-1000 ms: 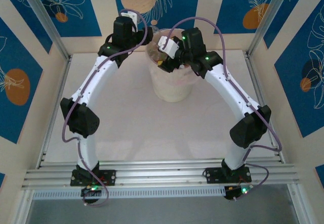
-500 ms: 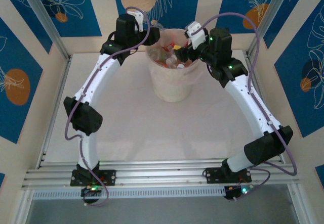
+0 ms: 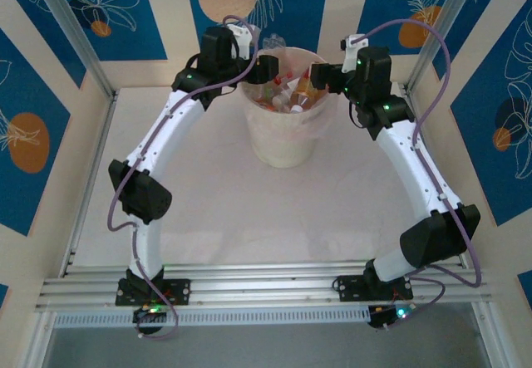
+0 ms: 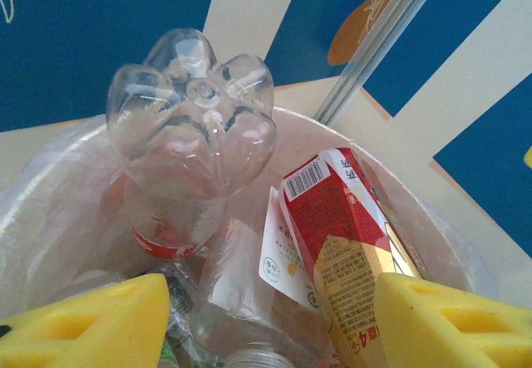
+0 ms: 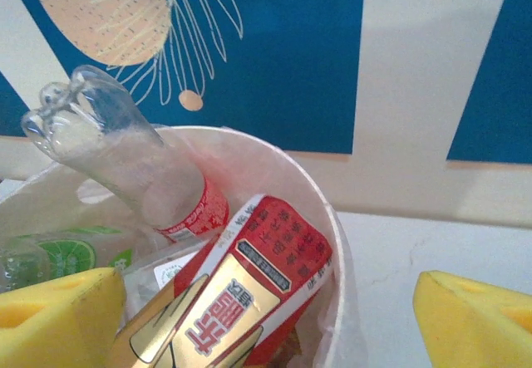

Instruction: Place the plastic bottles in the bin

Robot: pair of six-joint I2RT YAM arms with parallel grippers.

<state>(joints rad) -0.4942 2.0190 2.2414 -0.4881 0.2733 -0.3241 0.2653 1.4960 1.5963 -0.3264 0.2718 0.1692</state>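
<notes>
The cream bin [image 3: 287, 148] stands at the back middle of the table, heaped with plastic bottles [image 3: 287, 94]. My left gripper [image 3: 264, 71] hangs open over its left rim and my right gripper [image 3: 318, 77] open at its right rim. In the left wrist view the gripper [image 4: 266, 335] has nothing gripped between its yellow pads [image 4: 83, 322]. Beyond them, inside the bin [image 4: 291, 139], are a bottom-up clear bottle [image 4: 195, 127], a white-labelled one [image 4: 249, 301] and a red-and-gold one [image 4: 332, 227]. The right gripper [image 5: 270, 326] looks over the bin [image 5: 328, 218] at the red-and-gold bottle [image 5: 249, 277], the clear one [image 5: 125, 156] and a green-labelled one [image 5: 62, 256].
White tabletop [image 3: 249, 202] spreads round the bin. Blue-and-cream patterned walls close in the back and sides, with aluminium posts [image 3: 71, 31] at the back corners. A metal rail [image 3: 266, 285] carrying both arm bases runs along the near edge.
The right arm has swung from over the bin's mouth out to its right rim. The left gripper has moved right, from behind the bin's left side onto its left rim.
</notes>
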